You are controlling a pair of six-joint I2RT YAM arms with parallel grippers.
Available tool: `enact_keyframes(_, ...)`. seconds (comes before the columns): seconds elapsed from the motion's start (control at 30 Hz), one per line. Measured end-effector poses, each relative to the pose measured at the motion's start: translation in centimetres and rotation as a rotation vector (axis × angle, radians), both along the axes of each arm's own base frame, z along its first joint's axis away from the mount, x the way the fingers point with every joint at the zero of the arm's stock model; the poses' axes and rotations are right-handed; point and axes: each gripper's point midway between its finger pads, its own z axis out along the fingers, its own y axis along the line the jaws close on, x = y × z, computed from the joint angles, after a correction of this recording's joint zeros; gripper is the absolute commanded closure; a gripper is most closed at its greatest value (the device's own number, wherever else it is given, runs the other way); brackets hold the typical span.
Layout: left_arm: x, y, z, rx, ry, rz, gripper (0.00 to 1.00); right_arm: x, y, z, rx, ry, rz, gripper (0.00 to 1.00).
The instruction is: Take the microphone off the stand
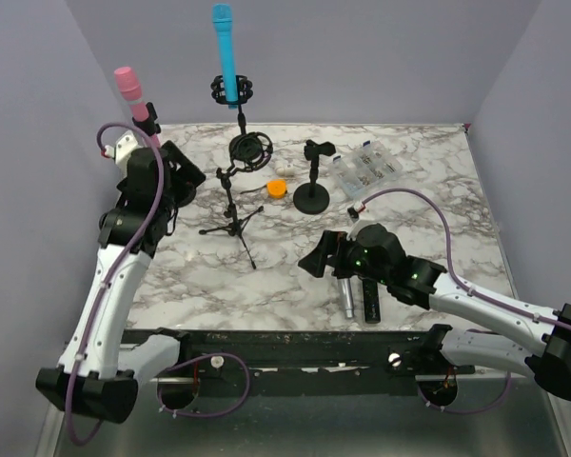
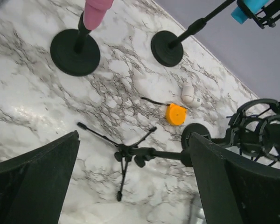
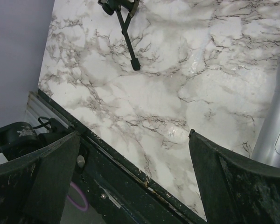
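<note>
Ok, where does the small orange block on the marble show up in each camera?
Top external: small orange block near the centre, just up and right of the black tripod stand.
Left wrist: right of centre, above the black tripod stand.
Right wrist: not in it.
Shared landmark: the black tripod stand, seen in all three; only one leg of it shows, at the top of the right wrist view.

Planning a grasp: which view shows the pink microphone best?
Top external: the pink microphone stands upright, nearly all visible. Left wrist catches only its lower end; right wrist misses it.
</note>
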Motion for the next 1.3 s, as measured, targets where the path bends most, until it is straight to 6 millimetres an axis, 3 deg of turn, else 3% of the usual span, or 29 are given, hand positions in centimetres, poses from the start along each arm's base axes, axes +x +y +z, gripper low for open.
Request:
enact_keyframes(0.1,-1.5,0.5,1.8,0.113,-0.13,-0.099,0.02,0.0,-0.1,-0.3,-0.009,-0.002,0.002,0.0)
enact_keyframes(0.13,-2.0,0.3,1.5,0.147,-0.16,-0.147,0.02,-0.1,-0.2,-0.5,-0.014,-0.003,0.003,0.0)
enact_keyframes(0.27,-5.0,-2.7,-1.8,0.258,-0.266,-0.45,0.02,-0.3,-0.7,-1.1,-0.03,-0.007,0.002,0.0)
enact_keyframes(0.33,-5.4,-4.3,-3.4,0.257,-0.264,-0.565,0.03,-0.3,-0.8,-1.2,-0.032,-0.008,0.001,0.0)
enact_keyframes(0.5,-4.4,-7.9,-7.1,0.171,-0.169,-0.786,0.14,-0.4,-0.9,-0.5,-0.012,-0.024,0.0,0.0)
enact_keyframes(0.63,-3.7,-9.1,-8.7,0.104,-0.104,-0.874,0.17,-0.5,-1.3,0.8,0.02,-0.053,-0.007,0.0)
enact_keyframes(0.8,-3.3,-8.9,-9.0,0.136,-0.096,-0.896,0.23,-0.5,-1.6,2.0,0.048,-0.079,-0.015,0.0)
enact_keyframes(0.93,-3.4,-8.7,-9.6,0.169,-0.08,-0.916,0.24,-0.5,-1.5,1.8,0.042,-0.074,-0.015,0.0)
enact_keyframes(1.13,-2.0,-8.5,-11.3,0.171,-0.01,-0.93,0.38,-0.3,-1.3,0.8,0.02,-0.056,-0.013,0.0)
enact_keyframes(1.3,-0.9,-8.4,-10.9,0.18,-0.007,-0.93,0.47,-0.4,-1.4,0.5,0.016,-0.053,-0.014,0.0)
